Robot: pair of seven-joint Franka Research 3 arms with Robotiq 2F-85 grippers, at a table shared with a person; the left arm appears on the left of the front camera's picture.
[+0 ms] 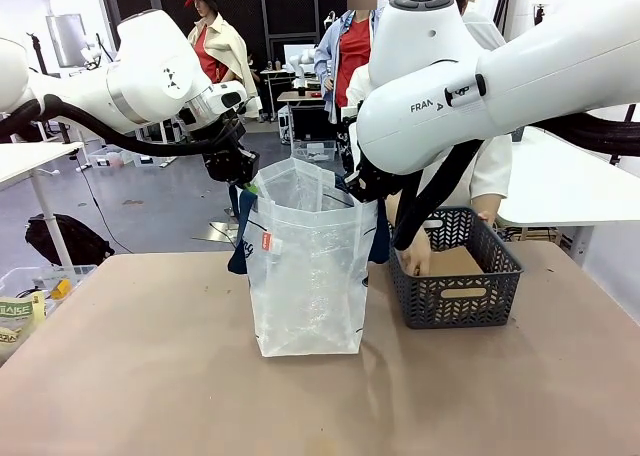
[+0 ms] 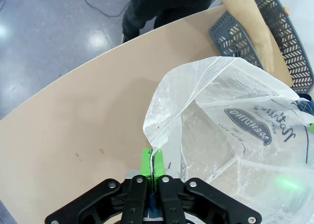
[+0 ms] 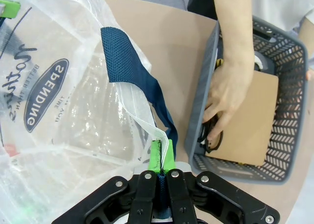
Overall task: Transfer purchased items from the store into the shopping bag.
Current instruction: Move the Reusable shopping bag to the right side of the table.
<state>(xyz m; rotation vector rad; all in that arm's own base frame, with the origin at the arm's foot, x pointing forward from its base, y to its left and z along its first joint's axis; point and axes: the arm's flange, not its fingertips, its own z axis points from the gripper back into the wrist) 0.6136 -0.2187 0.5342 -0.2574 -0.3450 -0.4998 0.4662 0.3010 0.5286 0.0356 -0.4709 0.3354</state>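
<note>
– Shopping bag (image 1: 305, 276) of translucent, crinkly clear-white plastic, tall and boxy: where does it stand?
– Upright near the middle of the beige surface (image 1: 150, 376), mouth held wide. It has a small red label (image 1: 267, 241) on the side toward the robot's left. Dark navy strap handles (image 3: 127, 62) hang at its rim.
– And the left claw (image 2: 153, 160)?
– Closed tight, its green pads pinching the thin plastic rim on the bag's left side, up above the surface.
– The right claw (image 3: 161, 155)?
– Closed as well, clamped on the opposite rim just where a navy strap runs down to its pads.
– What sits beside the bag?
– A dark grey lattice-sided plastic basket (image 1: 460, 301), just to the robot's right of it on the same surface, apart from the bag. A flat brown cardboard piece (image 3: 255, 116) lies inside.
– Anyone at it?
– The person's hand (image 3: 225, 96) reaches down into the basket, fingers on something dark by the wall nearest the bag; I cannot tell what.
</note>
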